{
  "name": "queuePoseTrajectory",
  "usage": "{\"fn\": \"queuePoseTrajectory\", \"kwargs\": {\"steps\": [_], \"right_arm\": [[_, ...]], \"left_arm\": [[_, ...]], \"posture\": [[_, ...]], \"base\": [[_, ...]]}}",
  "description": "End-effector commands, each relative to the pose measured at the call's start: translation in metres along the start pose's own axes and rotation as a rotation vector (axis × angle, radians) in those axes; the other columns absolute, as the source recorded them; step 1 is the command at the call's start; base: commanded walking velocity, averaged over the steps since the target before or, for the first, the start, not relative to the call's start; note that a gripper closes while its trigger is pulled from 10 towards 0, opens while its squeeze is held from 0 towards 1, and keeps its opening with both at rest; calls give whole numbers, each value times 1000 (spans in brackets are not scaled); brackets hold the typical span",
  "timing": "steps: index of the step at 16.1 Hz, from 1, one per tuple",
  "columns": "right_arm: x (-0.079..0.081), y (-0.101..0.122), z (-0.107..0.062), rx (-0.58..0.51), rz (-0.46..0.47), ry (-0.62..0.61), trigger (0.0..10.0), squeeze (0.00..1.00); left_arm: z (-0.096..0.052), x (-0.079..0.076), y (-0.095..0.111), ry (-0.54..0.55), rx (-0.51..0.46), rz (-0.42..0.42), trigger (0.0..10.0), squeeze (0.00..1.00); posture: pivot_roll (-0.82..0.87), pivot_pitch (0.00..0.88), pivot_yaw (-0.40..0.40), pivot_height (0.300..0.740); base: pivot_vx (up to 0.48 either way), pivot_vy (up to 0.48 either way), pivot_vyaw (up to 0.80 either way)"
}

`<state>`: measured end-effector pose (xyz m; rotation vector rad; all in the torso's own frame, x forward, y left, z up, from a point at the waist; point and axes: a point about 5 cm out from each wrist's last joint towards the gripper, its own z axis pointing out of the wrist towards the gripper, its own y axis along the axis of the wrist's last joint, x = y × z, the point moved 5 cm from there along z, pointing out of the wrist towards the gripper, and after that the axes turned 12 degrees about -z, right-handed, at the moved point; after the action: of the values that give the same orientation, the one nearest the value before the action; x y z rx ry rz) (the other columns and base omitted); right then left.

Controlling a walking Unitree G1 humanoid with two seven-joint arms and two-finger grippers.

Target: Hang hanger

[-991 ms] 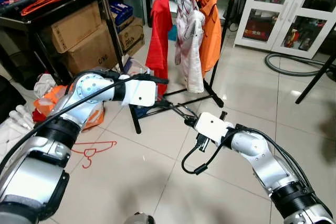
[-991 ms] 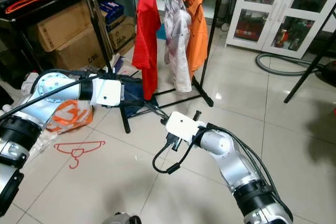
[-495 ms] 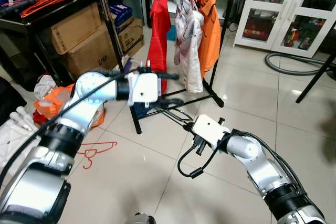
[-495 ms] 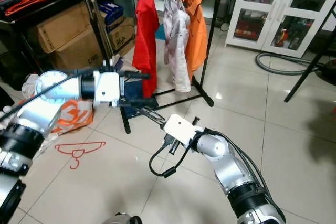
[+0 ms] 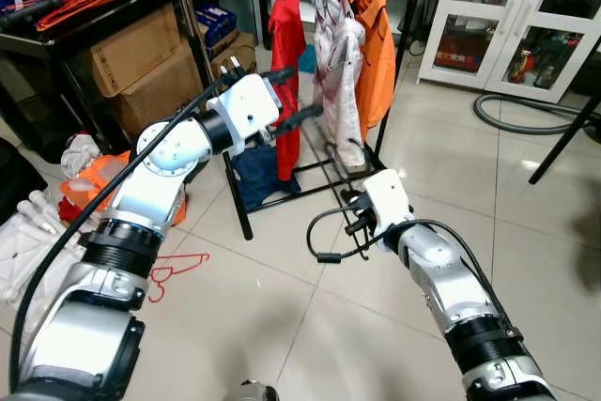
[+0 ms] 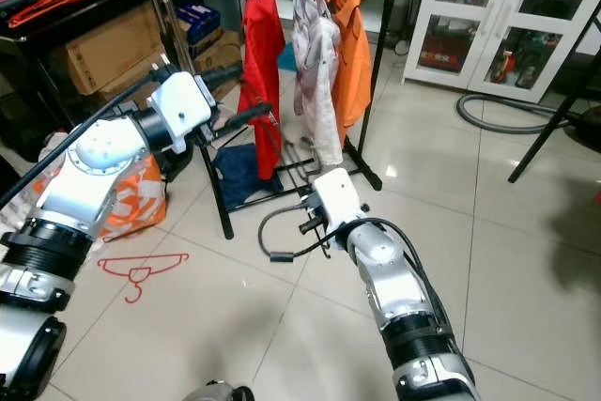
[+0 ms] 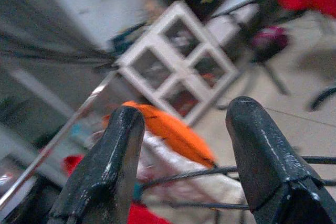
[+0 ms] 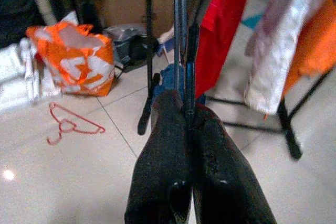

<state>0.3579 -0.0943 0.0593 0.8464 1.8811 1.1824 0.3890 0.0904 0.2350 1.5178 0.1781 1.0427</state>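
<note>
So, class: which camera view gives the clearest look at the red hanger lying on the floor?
The right eye view: the red hanger lies whole on bare tiles. In the left eye view the left arm covers part of it; the right wrist view shows it small.

No lettering on the cardboard boxes [image 5: 141, 63] or anything else is legible.

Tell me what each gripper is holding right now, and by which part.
The right gripper is shut on a dark wire hanger, pinching its thin metal wires between the fingertips. The left gripper is open, holding nothing.
</note>
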Motion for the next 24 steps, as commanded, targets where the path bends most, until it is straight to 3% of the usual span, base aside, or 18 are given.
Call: {"fn": "queuePoseTrajectory", "kwargs": {"steps": [1, 5, 7, 9, 14, 16, 19, 24], "right_arm": [[-3, 3, 3, 1, 88, -24, 0, 0], [-16, 12, 6, -26, 289, -108, 0, 0], [-24, 24, 7, -86, 430, -159, 0, 0], [-32, 27, 8, -100, 530, -220, 0, 0], [-49, 28, 8, -132, 788, -333, 0, 0], [-51, 33, 8, -155, 860, -333, 0, 0], [-61, 40, 6, -185, 910, -378, 0, 0], [-84, 19, -2, -122, 915, -590, 0, 0]], "left_arm": [[-1, 8, -2, 105, 6, -13, 10000, 0], [-5, -1, -30, 292, 57, -90, 10000, 0], [-14, -6, -51, 411, 74, -228, 10000, 0], [-25, -5, -67, 504, 132, -235, 10000, 0], [-24, -19, -72, 498, 142, -162, 10000, 0], [-24, -24, -75, 500, 148, -187, 10000, 0], [-25, -26, -80, 508, 154, -203, 10000, 0], [-17, -41, -71, 421, 151, -39, 10000, 0]], "posture": [[-108, 0, 86, 740], [-102, 0, 78, 740], [-101, 0, 71, 740], [-101, 0, 67, 740], [-100, 0, 59, 740], [-101, 0, 59, 740], [-99, 0, 53, 740], [-92, 0, 44, 740]], "base": [[0, 0, 0], [0, 0, 0], [0, 0, 0], [0, 0, 0], [0, 0, 0], [0, 0, 0], [0, 0, 0], [0, 0, 0]]}}
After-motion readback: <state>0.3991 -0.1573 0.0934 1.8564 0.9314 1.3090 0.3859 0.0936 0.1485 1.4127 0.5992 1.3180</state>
